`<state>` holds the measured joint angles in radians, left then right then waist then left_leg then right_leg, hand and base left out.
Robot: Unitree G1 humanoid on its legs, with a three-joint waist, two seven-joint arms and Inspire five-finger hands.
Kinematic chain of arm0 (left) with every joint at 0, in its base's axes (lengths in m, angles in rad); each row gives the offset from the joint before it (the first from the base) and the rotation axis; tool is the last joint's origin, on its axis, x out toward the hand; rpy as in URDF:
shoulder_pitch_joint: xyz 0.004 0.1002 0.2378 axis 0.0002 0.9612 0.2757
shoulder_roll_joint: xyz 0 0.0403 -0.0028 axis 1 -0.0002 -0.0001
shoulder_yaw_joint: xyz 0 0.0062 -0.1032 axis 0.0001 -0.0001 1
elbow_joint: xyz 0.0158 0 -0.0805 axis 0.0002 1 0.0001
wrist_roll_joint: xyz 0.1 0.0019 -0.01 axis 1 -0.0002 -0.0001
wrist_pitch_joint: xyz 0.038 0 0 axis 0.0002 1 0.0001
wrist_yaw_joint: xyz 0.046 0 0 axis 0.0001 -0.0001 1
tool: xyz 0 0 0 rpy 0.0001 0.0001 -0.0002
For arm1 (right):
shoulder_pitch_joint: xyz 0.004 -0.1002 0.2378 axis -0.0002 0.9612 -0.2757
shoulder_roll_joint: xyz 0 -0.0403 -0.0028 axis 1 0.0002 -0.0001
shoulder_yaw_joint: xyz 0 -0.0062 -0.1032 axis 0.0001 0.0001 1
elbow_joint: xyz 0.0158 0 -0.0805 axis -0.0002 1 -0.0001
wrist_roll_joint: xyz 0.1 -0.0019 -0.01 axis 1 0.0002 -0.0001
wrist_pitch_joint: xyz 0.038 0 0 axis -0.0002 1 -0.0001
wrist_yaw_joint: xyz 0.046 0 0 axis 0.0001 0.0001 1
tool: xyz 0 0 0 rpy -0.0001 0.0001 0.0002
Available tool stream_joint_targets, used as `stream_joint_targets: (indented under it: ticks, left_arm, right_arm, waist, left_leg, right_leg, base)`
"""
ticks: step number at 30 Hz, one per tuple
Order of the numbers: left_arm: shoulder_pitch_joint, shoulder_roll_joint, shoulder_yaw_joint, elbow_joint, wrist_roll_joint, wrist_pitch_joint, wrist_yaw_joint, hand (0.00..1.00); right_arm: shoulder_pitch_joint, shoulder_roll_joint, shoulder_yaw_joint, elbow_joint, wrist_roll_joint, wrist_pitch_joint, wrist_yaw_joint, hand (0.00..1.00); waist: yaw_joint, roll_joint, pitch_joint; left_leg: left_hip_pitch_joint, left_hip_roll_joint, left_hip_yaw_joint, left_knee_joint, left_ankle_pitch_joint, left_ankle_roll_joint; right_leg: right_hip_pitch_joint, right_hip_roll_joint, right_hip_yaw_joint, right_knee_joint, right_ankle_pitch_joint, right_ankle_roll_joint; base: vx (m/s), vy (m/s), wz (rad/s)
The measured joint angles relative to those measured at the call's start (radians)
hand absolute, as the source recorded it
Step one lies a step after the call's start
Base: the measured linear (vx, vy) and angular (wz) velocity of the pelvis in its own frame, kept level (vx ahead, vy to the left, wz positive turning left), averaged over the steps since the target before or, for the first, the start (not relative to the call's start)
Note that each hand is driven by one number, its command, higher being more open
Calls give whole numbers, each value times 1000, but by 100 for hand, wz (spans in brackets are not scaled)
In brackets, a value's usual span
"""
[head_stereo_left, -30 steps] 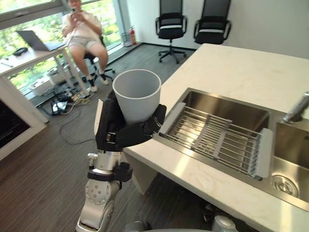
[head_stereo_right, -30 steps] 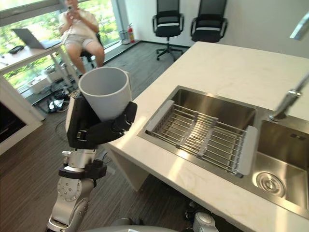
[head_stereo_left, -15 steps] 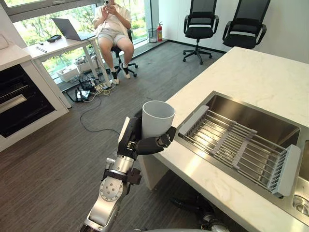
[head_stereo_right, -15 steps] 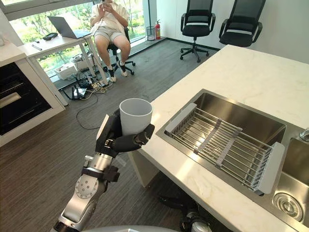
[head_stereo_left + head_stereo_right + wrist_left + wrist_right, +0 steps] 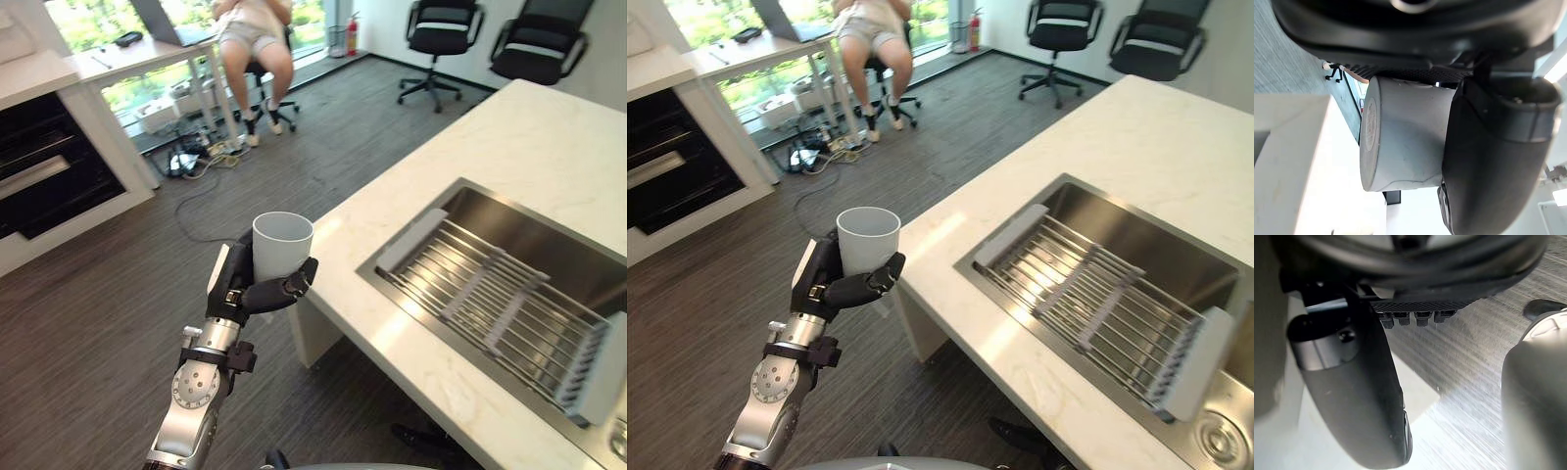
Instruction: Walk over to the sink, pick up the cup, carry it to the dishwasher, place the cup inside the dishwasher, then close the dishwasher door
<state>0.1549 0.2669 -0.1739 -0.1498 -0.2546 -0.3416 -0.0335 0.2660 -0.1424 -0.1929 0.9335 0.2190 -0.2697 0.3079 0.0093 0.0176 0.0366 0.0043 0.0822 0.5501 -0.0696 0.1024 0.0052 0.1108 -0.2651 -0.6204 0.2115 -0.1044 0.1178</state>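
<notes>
"What did the left hand (image 5: 1415, 29) hold?"

"A pale grey cup (image 5: 1405, 137), in the middle of the frame, held upright."

"How was it gripped?"

"The dark thumb (image 5: 1493, 161) curled across its side; the fingers' ribbed pads (image 5: 1415, 73) pressed the opposite side. A pale surface (image 5: 1288, 161) and grey floor (image 5: 1278, 58) showed past it."

Floor (image 5: 98, 323) open around left hand (image 5: 257, 294); counter (image 5: 509, 147) near its right
</notes>
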Motion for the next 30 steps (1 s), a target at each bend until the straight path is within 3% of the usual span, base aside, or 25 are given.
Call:
stream_joint_targets:
  ticks: [1, 2, 4, 8, 9, 10, 11, 13, 15, 18, 20, 21, 23, 26, 30]
  left_arm:
    - [5, 0, 6, -5, -1, -8, 5, 0]
    - [8, 2, 34, -12, -2, -18, 10, 0]
    - [18, -22, 57, -12, -5, -18, 14, 0]
    - [18, -29, 55, -67, -5, -16, 6, 0]
    - [17, -24, 59, -105, -5, -17, 6, 0]
    - [16, -22, 60, -126, -5, -21, 6, 0]
    - [14, -23, 60, -127, -5, -27, 6, 0]
    - [1, -25, 59, -112, -5, -32, 15, 0]
    - [-12, -21, 39, -76, -3, -32, 41, 0]
    - [-17, -7, -30, -56, -3, -31, 73, 0]
    - [-16, -1, -76, -57, -1, -32, 72, 0]
    - [-10, -14, -102, -49, 1, -27, 71, 0]
    - [1, -55, -134, -53, 0, -25, 62, 0]
    - [-25, -44, -151, -60, -1, -24, 24, 0]
    - [-24, -19, -150, -71, -36, -23, -16, 0]
  right_arm:
    - [0, 14, 2, -3, 3, -2, 0, 100]
    - [-22, 36, 23, -9, -2, -1, 4, 100]
    - [-52, 29, 46, -17, -6, 9, 7, 100]
    - [-42, 9, 55, -85, -6, 27, 3, 100]
    - [-38, 0, 65, -89, -5, 28, 0, 100]
    - [-34, -12, 74, -87, -4, 30, -2, 100]
    - [-32, -17, 78, -85, -4, 30, -2, 100]
    - [-19, -9, 100, -81, -3, 30, 1, 100]
    - [-13, -7, 125, -79, -2, 29, 4, 100]
    - [21, 0, 159, -131, 34, 29, -1, 100]
    - [44, 16, 176, -157, 41, 27, -10, 100]
    - [53, 26, 176, -160, 63, 20, -31, 100]
    - [97, 35, 148, -194, 144, -6, -43, 100]
    - [87, 22, 166, -198, 138, 9, -48, 100]
    - [33, 31, 163, -197, 120, 14, -49, 100]
  waist:
    - [3, 0, 0]
    - [4, -21, 0]
    - [11, -13, 3]
    - [5, -9, 40]
    - [5, -22, 54]
    - [4, -20, 60]
    - [2, -14, 65]
    - [-3, -11, 84]
    - [-8, -7, 90]
    - [-36, -11, 87]
    - [-44, -39, 72]
    - [-49, -25, 59]
    - [-55, 14, 33]
    - [-50, 27, 19]
    - [-42, -5, 8]
  left_leg:
    - [0, -3, -15, 0, -4, -1]
    - [-5, -30, -44, 0, -9, 0]
    - [-15, -50, -67, 32, -29, 8]
    - [-63, -48, -163, 222, -151, 25]
    - [-64, -63, -197, 262, -177, 39]
    - [-60, -80, -231, 273, -192, 55]
    - [-55, -85, -252, 273, -194, 58]
    - [-55, -96, -344, 270, -195, 60]
    - [-54, -111, -405, 267, -195, 60]
    - [-69, -145, -532, 290, -197, 63]
    - [-75, -185, -592, 306, -208, 58]
    - [-88, -182, -607, 333, -230, 51]
    - [-125, -110, -508, 376, -258, 37]
    - [-136, -94, -475, 380, -260, 20]
    - [-152, -106, -385, 310, -183, 10]
  right_leg:
    - [2, 2, 10, -3, -11, -14]
    - [25, -6, 19, -27, -23, -14]
    - [33, -29, 19, -5, -27, -7]
    - [16, -122, 29, 262, -24, -8]
    - [-13, -167, 70, 387, -6, -22]
    - [-52, -190, 136, 496, 39, -84]
    - [-77, -184, 186, 540, 28, -93]
    - [-149, -59, 348, 534, -113, -55]
    - [-184, 31, 420, 428, -158, -42]
    - [-239, 162, 622, 301, -167, -43]
    - [-241, 166, 659, 198, -139, -61]
    - [-223, 152, 620, 194, -108, -57]
    - [-201, 157, 556, 151, -107, -63]
    - [-172, 159, 518, 112, -106, -63]
    - [-141, 133, 428, 35, -84, -63]
  base:
    - [41, 35, 78]
    - [15, -1, 54]
    - [14, 39, 49]
    - [23, 93, 73]
    - [26, 123, 89]
    - [44, 130, 92]
    - [84, 154, 100]
    - [75, 114, 110]
    - [101, 20, 114]
    - [118, -57, 137]
    - [148, -153, 140]
    - [212, -199, 104]
    - [244, -173, 80]
    - [200, -46, 31]
    - [74, 16, 70]
